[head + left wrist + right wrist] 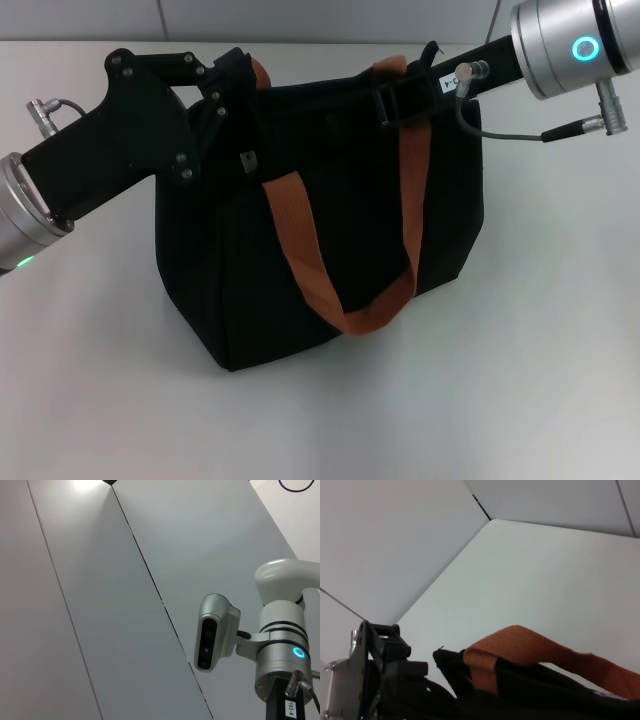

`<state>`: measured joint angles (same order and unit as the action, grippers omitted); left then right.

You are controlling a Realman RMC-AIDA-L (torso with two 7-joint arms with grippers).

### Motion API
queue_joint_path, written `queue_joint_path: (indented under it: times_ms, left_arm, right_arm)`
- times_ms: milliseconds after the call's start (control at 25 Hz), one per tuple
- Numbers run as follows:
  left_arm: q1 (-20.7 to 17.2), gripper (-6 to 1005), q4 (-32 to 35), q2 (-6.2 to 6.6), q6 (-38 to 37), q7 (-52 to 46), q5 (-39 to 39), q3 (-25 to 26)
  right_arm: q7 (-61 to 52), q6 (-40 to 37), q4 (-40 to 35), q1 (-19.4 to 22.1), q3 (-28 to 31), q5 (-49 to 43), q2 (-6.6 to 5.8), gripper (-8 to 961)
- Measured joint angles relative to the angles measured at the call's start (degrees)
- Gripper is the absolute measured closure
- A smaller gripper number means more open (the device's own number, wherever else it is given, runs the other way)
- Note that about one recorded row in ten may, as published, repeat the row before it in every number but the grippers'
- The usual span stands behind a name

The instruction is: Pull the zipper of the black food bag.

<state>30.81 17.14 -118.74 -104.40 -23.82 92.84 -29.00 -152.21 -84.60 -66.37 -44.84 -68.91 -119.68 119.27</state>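
The black food bag [330, 230] stands upright in the middle of the white table, one of its two rust-orange straps [300, 245] hanging down its front. A small silver-grey zipper tab [248, 160] hangs at the bag's upper left, just below its top edge. My left gripper [232, 82] is at the bag's top left corner, a little above the tab. My right gripper [392, 98] is at the top right edge, by the far strap [390, 67]. The right wrist view shows the strap [520, 647], the bag's top [530, 695] and the left gripper [395, 657].
The white table [540, 330] stretches around the bag, with a pale wall [300, 20] behind. A grey cable [500, 132] loops from my right wrist over the bag's right corner. The left wrist view shows only wall panels, the right wrist camera [215, 637] and my right arm [282, 665].
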Motion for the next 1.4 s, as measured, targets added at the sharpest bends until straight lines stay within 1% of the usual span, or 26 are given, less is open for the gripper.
queue_joint_path:
  times_ms: [80,400,760,1040,1400]
  left_arm:
    - [0.02,924,0.00,-0.05,-0.12,0.00,-0.02,0.00]
    - [0.03,923,0.00,-0.09,-0.19,-0.05,-0.03,0.06]
    - [-0.13,922,0.00,-0.09,-0.27,-0.14,-0.03,0.30]
    - [-0.14,921,0.00,-0.09,-0.27,-0.17,-0.03,0.35]
    - [-0.24,920,0.00,-0.09,-0.31,-0.18,-0.03,0.35]
  right_arm:
    - [0.07,0.29,-0.19,0.17,-0.08,-0.08,0.00,805]
    - [-0.41,0.06,-1.42,0.35,0.13,-2.10,0.00,956]
    - [-4.87,-0.24,-7.17,0.86,-1.07,-7.27,0.14,954]
    - [-7.23,-0.82,-9.54,1.29,-1.26,-9.46,0.19,954]
    - [-10.15,-0.83,-15.48,4.43,-1.77,-12.09,0.40,953]
